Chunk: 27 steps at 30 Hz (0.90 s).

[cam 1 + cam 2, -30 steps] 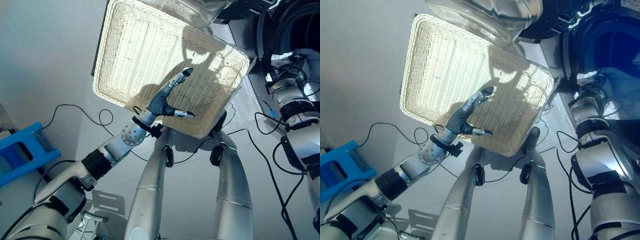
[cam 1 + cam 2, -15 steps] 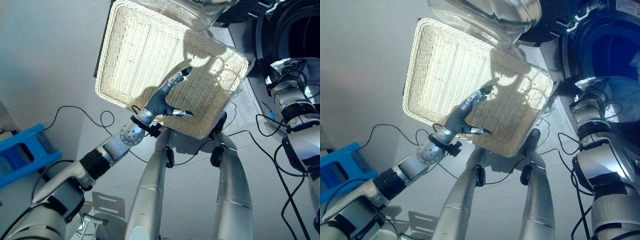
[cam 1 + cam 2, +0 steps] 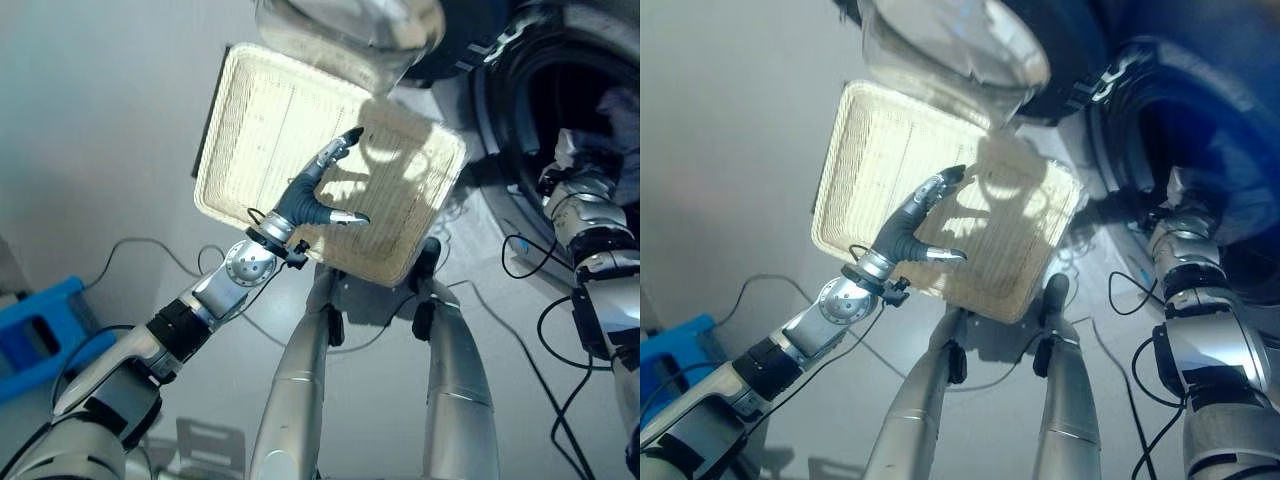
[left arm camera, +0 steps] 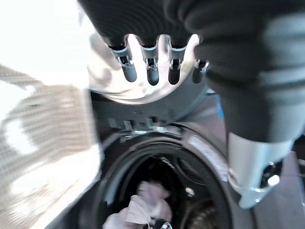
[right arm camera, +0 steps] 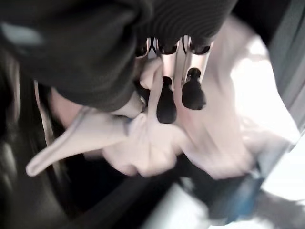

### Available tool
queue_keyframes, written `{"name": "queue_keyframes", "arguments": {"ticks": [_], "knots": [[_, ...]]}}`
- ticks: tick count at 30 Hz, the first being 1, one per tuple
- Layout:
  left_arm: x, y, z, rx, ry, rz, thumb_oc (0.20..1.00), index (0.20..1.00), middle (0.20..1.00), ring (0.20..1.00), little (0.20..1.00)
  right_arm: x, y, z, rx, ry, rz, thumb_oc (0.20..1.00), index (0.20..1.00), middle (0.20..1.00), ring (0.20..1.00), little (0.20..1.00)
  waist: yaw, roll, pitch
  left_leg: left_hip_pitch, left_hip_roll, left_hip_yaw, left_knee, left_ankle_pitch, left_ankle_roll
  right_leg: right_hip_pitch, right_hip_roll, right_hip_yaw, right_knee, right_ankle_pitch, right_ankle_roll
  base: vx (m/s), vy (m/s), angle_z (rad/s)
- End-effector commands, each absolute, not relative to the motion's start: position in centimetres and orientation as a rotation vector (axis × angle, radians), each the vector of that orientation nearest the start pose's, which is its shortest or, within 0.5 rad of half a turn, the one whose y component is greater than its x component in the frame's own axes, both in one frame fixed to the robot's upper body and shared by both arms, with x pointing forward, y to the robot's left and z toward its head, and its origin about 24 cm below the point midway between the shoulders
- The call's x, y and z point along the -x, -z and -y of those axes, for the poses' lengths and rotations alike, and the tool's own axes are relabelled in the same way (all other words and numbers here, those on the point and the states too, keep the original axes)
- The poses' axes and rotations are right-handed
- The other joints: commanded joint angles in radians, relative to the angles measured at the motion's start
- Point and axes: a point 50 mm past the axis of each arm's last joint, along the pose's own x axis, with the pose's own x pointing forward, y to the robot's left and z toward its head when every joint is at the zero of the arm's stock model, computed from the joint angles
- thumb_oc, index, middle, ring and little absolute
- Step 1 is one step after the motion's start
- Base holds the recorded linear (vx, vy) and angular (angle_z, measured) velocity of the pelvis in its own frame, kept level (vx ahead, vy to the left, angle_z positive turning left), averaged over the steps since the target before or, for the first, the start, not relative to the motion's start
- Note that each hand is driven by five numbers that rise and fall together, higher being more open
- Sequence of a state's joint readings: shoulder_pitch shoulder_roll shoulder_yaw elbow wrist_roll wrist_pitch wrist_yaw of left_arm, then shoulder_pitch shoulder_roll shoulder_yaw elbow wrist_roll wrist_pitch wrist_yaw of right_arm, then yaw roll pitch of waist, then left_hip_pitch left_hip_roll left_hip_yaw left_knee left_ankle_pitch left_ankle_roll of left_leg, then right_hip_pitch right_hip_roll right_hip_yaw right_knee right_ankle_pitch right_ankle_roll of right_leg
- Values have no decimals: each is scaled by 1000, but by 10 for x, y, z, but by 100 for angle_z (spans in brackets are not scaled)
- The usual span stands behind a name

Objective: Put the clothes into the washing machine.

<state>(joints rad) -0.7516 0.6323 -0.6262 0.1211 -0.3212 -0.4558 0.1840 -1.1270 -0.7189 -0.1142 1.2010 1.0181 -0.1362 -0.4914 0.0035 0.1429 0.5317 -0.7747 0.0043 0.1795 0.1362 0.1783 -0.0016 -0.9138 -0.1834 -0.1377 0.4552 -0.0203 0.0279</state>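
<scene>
Right wrist view has the right robot hand [image 5: 167,90] inside the washing machine drum [image 4: 157,191], fingers curled into pale pink clothes [image 5: 157,143], probably pushing them deep. Left robot hand [image 3: 305,200] hangs open and empty over the wicker basket [image 3: 250,130], likely just out of the way.

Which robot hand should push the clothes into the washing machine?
The right hand, probably. Its fingers already pinch the pale cloth at the washing machine opening. The left hand hangs open above the wicker basket, away from the drum.
</scene>
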Motion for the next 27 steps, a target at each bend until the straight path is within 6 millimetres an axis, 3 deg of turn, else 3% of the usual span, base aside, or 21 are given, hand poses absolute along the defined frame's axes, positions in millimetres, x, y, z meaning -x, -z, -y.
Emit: {"name": "queue_keyframes", "arguments": {"ticks": [1,6,11,17,27], "knots": [[-296,-217,-74,-213,588,842,1000,1000,1000,1000,1000,-360,-233,364,-927,808,422,200,200,200,200,200,2,54,-12,-5,-30,38,100,-157,-45,16,30,-85,-86,89,74,-3,31,-44],[-300,-219,-73,-209,567,828,1000,1000,1000,1000,1000,-356,-239,367,-1258,734,616,200,200,200,200,200,-10,53,-12,11,-33,44,103,-160,-44,31,39,-77,-83,84,70,16,15,-10],[-299,-218,-73,-201,555,822,1000,1000,1000,1000,1000,-348,-252,371,-1456,690,848,200,200,200,200,200,-17,54,-12,22,-36,45,107,-162,-44,45,41,-74,-81,79,67,1,1,-1],[-298,-219,-72,-200,558,817,1000,1000,1000,1000,1000,-351,-265,361,-1505,603,912,200,200,200,200,200,-19,51,-12,13,-37,47,120,-162,-43,38,40,-73,-73,80,65,0,0,0],[-298,-216,-71,-203,558,813,1000,1000,1000,1000,1000,-355,-267,353,-1550,545,929,200,200,200,200,200,-19,50,-12,9,-37,47,124,-163,-42,37,37,-75,-71,79,64,0,0,0]]}}
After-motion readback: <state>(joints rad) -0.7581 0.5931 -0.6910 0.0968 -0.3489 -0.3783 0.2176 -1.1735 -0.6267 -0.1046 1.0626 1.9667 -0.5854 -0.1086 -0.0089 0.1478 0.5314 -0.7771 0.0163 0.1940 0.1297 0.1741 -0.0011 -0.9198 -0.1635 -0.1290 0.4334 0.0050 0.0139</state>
